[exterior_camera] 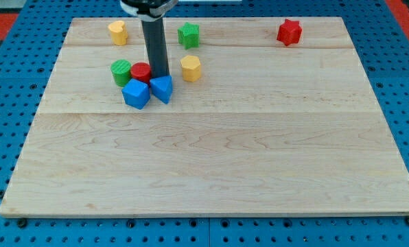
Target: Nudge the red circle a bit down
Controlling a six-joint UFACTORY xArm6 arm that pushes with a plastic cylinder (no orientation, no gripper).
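My tip (pixel 160 75) sits in the knot of blocks at the upper left of the worktop (pixel 211 165), just at the right edge of the red circle (pixel 141 71) and above the blue triangular block (pixel 162 88). I carry no hand at all, only this straight rod, so there is nothing to spread or press together; all I can do is lean on a block's side.

The red circle lies wedged in a tight group: the green round block (pixel 121 71) touches it on the view's left, the blue cube (pixel 136 93) crowds it from below, and the blue triangular block stands just beside that. I judge that a downward nudge needs my tip on the circle's upper edge, and here I am beside it, so I would have to come round above it first. With the two blue blocks packed under it, any push down will likely carry them along.

The yellow hexagon-like block (pixel 191 68) stands near, to the view's right of my rod. Further up are a yellow block (pixel 118 31), a green block (pixel 188 34), and a red star-like block (pixel 289 31) well apart at the upper right.

My rod hides part of the red circle's right side, so I cannot tell whether my tip touches it. The rod's top is cut off by the view's top.
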